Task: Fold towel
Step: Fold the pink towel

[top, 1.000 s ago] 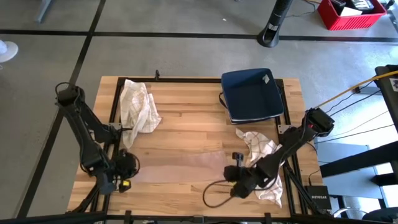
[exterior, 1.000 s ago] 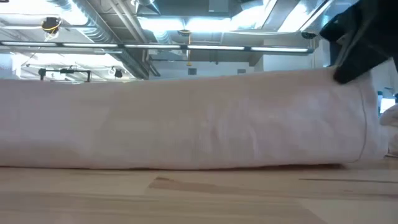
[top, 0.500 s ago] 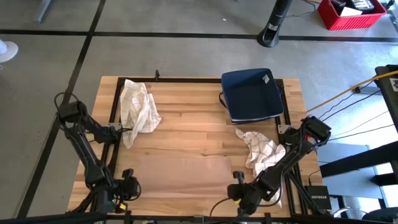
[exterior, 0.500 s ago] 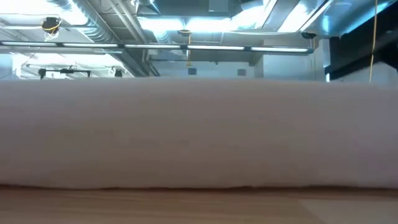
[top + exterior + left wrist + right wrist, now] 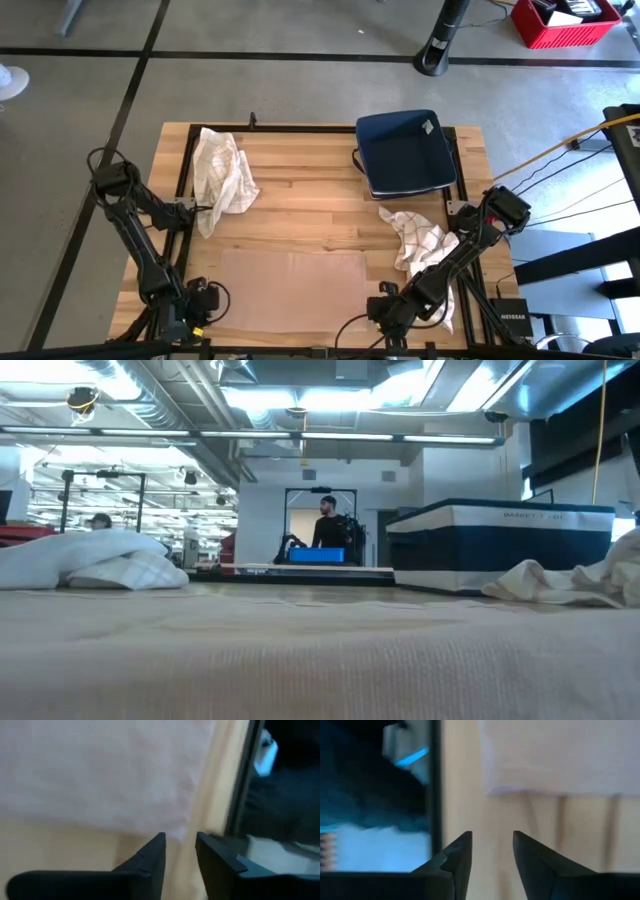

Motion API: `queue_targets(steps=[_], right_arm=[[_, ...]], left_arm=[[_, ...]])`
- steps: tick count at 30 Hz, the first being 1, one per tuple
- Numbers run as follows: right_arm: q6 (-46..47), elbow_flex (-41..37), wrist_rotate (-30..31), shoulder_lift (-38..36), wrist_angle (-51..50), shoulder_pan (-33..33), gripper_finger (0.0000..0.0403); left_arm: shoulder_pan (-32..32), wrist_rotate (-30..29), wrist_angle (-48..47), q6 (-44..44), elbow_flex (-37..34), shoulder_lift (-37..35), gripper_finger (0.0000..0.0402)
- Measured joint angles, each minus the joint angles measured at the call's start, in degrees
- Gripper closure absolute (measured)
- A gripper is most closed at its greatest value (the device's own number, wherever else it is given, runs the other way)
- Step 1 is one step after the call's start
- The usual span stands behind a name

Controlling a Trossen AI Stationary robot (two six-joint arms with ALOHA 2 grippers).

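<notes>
Left pincer [image 5: 205,296] sits low at the desk's [image 5: 300,195] near left corner, fingers parted with a narrow gap, nothing between them, tips just off the tan towel's [image 5: 292,276] near left corner. Tan towel lies flat on the near half of the desk, a rectangle with its long axis running left to right, long edges parallel to the desk's near edge, near edge close to that rim. Bare wood beyond it up to the middle. Crumpled checked cloth [image 5: 224,167] at far left, its near tip just off the towel's far left corner. Blue bin [image 5: 404,152] at far right, another crumpled white cloth [image 5: 417,240] just in front of it, near the towel's right edge. Right pincer [image 5: 382,304] at the near right, fingers parted, empty, just past the towel's near right corner.
</notes>
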Motion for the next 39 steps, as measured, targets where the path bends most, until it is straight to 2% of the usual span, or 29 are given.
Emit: queue_targets(steps=[3, 6, 8, 12, 13, 15, 20, 25, 29, 35, 39], right_arm=[[3.1, 0.0, -3.5, 0.0, -0.1, -1.4, 0.0247], [1.9, 0.0, -3.4, 0.0, 0.0, -3.2, 0.0248], [-0.5, 0.0, -1.6, 0.0, -0.1, -4.3, 0.0249], [-7.2, 0.0, 5.1, 0.0, -0.7, -6.5, 0.0249], [-8.6, 0.0, 7.1, 0.0, -1.0, -7.1, 0.0249], [-11.2, 0.0, 11.2, 0.0, -1.5, -7.8, 0.0249], [-16.1, 0.0, 22.4, 0.2, -4.8, -8.8, 0.0249], [-14.4, -0.1, 24.0, -2.0, -12.1, -8.7, 0.0249], [-13.6, -0.1, 25.9, -4.9, -15.3, -9.4, 0.0249], [-14.7, -0.1, 26.5, -5.8, -14.5, -13.3, 0.0249], [-12.6, -1.3, 26.9, -5.3, -10.2, -14.6, 0.0249]], left_arm=[[0.9, 4.8, 0.0, -2.5, 0.3, -2.3, 0.0283], [1.0, 3.4, -0.4, -2.5, 1.1, -5.3, 0.028], [1.0, -2.9, -2.0, -0.5, 1.5, -7.4, 0.0279], [1.4, -23.3, -10.2, 2.8, 1.4, -8.8, 0.0279], [2.0, -26.2, -12.0, 2.7, 1.2, -8.5, 0.0279], [4.0, -27.9, -16.1, 2.8, 0.4, -8.0, 0.0279], [9.9, -27.8, -20.8, 2.7, -2.9, -6.9, 0.0279], [12.7, -20.7, -23.3, 4.8, -3.3, -7.4, 0.0279], [14.7, -19.3, -26.6, 5.0, -3.3, -9.4, 0.0279], [21.0, -15.4, -30.5, 7.5, -3.5, -11.1, 0.0279], [25.5, -10.2, -30.0, 5.8, -6.5, -11.0, 0.0279]])
